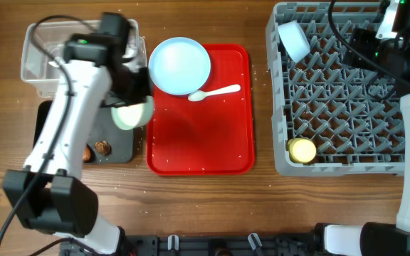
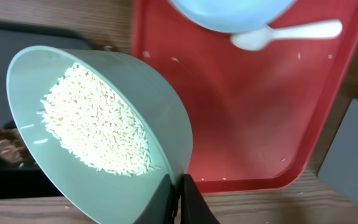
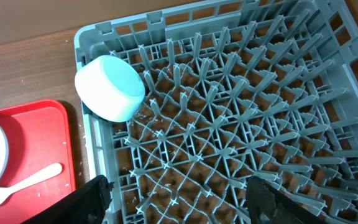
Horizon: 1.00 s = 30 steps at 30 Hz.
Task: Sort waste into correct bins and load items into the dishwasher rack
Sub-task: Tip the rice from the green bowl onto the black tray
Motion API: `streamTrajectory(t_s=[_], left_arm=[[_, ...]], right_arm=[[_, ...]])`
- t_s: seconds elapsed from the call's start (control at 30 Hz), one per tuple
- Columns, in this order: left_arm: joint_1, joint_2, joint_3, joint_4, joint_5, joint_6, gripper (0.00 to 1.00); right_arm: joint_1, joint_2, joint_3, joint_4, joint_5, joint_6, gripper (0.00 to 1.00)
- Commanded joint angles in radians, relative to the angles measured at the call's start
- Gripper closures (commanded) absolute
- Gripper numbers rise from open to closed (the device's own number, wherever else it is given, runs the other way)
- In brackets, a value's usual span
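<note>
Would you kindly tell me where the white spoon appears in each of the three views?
Overhead: white spoon lies on the red tray, near its top edge, beside the plate.
Left wrist: upper right, on the tray, below the plate.
Right wrist: lower left corner, on the tray.
Shared landmark: the red tray.

The flat red serving tray [image 1: 205, 139] is lying near the middle of the wooden table [image 1: 262, 213], sitting square to it, rounded corners and raised rim showing.
</note>
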Motion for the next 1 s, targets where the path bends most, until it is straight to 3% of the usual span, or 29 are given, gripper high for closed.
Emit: streamTrajectory(t_s=[0.0, 0.3, 0.47, 0.57, 0.73, 0.97], left_arm=[[0.163, -0.022, 0.016, -0.005, 0.105, 0.089, 0.96], [0.550, 0.003, 0.003, -0.029, 0.507, 0.365, 0.96], [0.757, 0.018, -0.092, -0.039, 0.729, 0.486, 0.96], [0.826, 0.023, -0.212, -0.021, 0.833, 0.570, 0.96], [0.882, 0.023, -0.381, 0.070, 0.975, 0.597, 0.96], [0.925, 0.027, -0.393, 0.050, 1.170, 0.592, 0.96]], right_arm=[[-0.002, 0.011, -0.006, 0.000, -0.008, 0.003, 0.27], [-0.002, 0.011, -0.006, -0.014, -0.013, 0.003, 0.27], [-0.002, 0.011, -0.006, -0.015, -0.020, 0.004, 0.27], [-0.002, 0.011, -0.006, -0.017, -0.028, 0.006, 0.27], [-0.002, 0.011, -0.006, -0.020, -0.029, 0.006, 0.27], [-0.002, 0.011, -0.006, -0.034, -0.028, 0.006, 0.27]])
